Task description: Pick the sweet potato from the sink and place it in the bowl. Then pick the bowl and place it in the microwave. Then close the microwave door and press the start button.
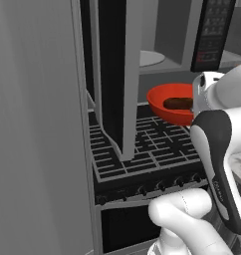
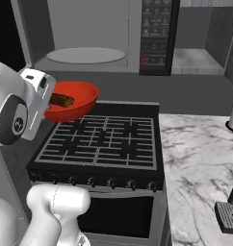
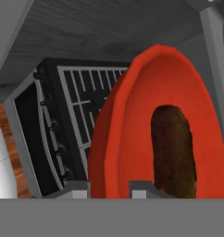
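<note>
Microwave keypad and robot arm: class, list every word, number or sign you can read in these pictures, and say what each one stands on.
Nothing can be read for certain.
Keypad strip on the microwave: rows of small pale and red marks, too small and blurred to read.
Robot arm, dark forearm cover: faint grey lettering, too blurred to read.
Robot arm joint: a small round emblem, not legible.
Bowl, sweet potato, stove: no text.

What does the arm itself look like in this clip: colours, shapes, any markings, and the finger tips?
The arm is a glossy white, rounded shell with a dark grey band running along one link and faint small lettering on it. Its joints are bulbous; one round joint cap carries a small circular mark. The hand housing is white and boxy. The gripper ends in two small, square, grey finger tips. No cables show.
</note>
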Available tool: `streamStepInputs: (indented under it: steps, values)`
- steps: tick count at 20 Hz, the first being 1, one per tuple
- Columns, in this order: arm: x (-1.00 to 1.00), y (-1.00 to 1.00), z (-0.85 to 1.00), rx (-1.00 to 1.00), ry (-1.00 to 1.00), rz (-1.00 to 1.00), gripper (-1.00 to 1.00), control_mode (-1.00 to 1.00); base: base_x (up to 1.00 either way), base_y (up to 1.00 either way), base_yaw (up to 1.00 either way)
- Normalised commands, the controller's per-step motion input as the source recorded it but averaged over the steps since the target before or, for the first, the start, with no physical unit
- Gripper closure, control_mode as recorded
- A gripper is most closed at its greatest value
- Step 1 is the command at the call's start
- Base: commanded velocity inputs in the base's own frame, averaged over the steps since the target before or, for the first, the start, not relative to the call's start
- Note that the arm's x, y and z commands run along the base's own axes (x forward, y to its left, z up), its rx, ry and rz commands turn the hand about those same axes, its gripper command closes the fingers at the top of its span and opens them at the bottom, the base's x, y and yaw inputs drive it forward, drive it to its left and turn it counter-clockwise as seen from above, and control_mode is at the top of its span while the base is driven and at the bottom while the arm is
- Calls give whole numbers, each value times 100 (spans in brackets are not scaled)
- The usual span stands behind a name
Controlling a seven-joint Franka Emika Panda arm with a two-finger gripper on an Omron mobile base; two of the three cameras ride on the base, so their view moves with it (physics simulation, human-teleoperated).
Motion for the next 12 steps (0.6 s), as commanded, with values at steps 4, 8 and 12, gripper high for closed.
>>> streamStepInputs:
  steps: [4, 8, 12]
  values:
    - [0, 0, 0, 0, 0, 0, 100, 100, -7, -5, 0]
    - [0, 0, 0, 0, 0, 0, 100, 100, -1, 0, 0]
    - [2, 2, 18, 0, -6, 3, 100, -100, 0, 0, 0]
